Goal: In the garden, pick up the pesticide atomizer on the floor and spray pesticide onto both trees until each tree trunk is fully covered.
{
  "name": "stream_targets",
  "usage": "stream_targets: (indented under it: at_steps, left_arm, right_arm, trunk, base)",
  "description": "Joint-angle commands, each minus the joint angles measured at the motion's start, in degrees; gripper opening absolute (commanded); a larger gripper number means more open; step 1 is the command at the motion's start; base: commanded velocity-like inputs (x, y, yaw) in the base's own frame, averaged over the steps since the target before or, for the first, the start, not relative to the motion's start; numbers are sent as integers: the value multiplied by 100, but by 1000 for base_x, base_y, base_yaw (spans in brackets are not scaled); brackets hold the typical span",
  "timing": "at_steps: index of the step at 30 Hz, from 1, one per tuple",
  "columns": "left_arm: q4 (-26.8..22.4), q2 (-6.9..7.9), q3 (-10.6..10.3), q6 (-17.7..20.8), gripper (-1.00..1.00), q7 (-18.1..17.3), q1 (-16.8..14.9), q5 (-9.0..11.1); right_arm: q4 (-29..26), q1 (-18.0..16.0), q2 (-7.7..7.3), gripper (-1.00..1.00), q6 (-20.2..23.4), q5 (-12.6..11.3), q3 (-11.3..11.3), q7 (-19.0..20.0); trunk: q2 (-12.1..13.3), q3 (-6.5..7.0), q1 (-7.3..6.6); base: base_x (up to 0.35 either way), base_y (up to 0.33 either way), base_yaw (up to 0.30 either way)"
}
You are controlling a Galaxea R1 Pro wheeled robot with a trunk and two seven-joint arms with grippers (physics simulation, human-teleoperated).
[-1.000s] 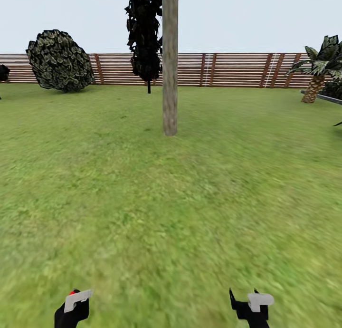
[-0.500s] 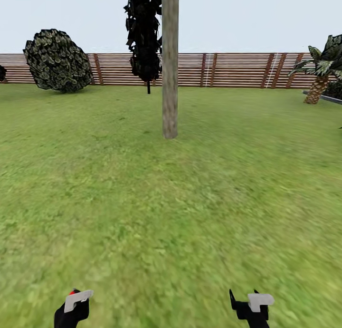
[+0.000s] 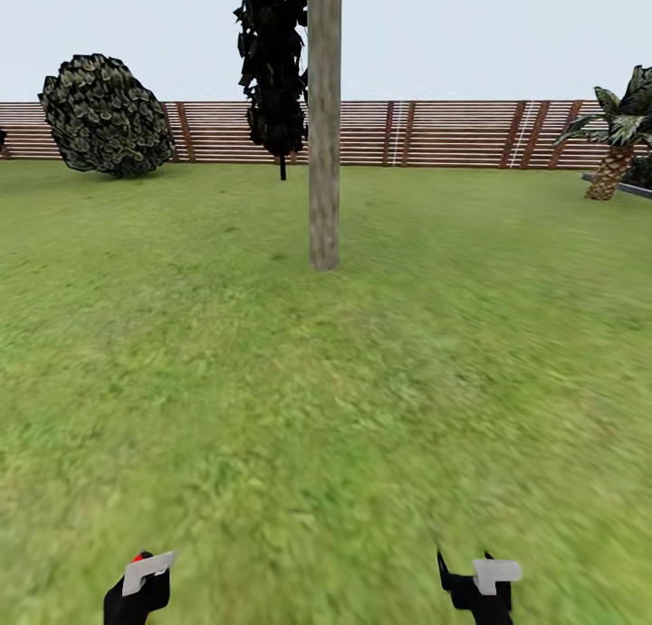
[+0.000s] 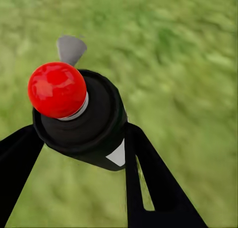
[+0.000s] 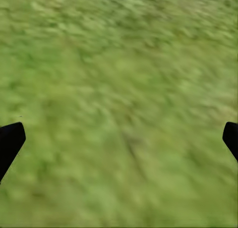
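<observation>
Now pesticide atomizer (image 4: 82, 116) clamped between left jaws.

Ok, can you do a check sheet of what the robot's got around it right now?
Surface: green grass floor, blurry, flat.
Job's things: pesticide atomizer, dark with a red tip, held in the left gripper; one tree trunk stands straight ahead, no white specks seen on it.
Clutter: nothing seen.
Grippers: left gripper shut on the atomizer; right gripper open, fingers wide apart over grass.
Cables: nothing seen.
Surroundings: wooden slat fence, round bush, palm.
</observation>
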Motion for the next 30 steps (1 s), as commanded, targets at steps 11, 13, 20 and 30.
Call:
stream_targets:
  at_steps: [11, 13, 20, 30]
  left_arm:
    - [4, 2, -23, -20, -100, 10, -4, 39]
    - [4, 2, -23, -20, -100, 10, -5, 39]
    - [4, 2, -23, -20, -100, 10, -2, 39]
    - [4, 2, -23, -20, -100, 10, -4, 39]
  right_arm:
    - [2, -3, 0, 100, -17, -14, 5, -1]
    - [4, -3, 0, 100, -17, -15, 5, -1]
    - [4, -3, 0, 100, -17, -14, 5, -1]
    - [6, -3, 0, 100, -17, -14, 5, -1]
  trunk:
    - [-2, -5, 2]
    - [-2, -5, 2]
    - [-2, -5, 2]
    - [-2, -5, 2]
  base:
    - [339, 0, 0]
    - [339, 0, 0]
    - [339, 0, 0]
    - [339, 0, 0]
